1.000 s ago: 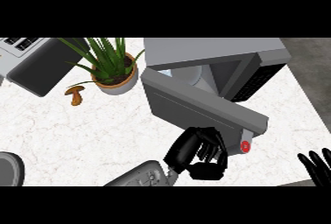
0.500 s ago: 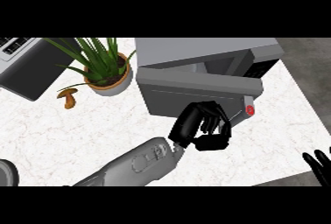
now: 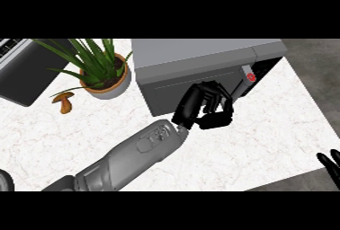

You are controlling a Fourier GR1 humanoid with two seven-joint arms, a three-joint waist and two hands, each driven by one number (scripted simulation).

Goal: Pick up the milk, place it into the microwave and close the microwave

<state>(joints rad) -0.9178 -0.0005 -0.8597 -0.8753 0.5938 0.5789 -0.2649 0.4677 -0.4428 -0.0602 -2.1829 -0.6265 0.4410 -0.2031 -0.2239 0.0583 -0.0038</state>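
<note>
Clearly the left hand [image 3: 203,108], fingers curled, pressed against the microwave door [image 3: 192,92], which was nearly closed; the right hand [image 3: 330,162] rested open far away.

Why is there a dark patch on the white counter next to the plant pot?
In the head view, that patch is a dark flat object beside the leafy green plant in its tan pot on the white marble counter; the grey microwave darkens the counter by its base; nothing looks blurred or glaring.
</note>
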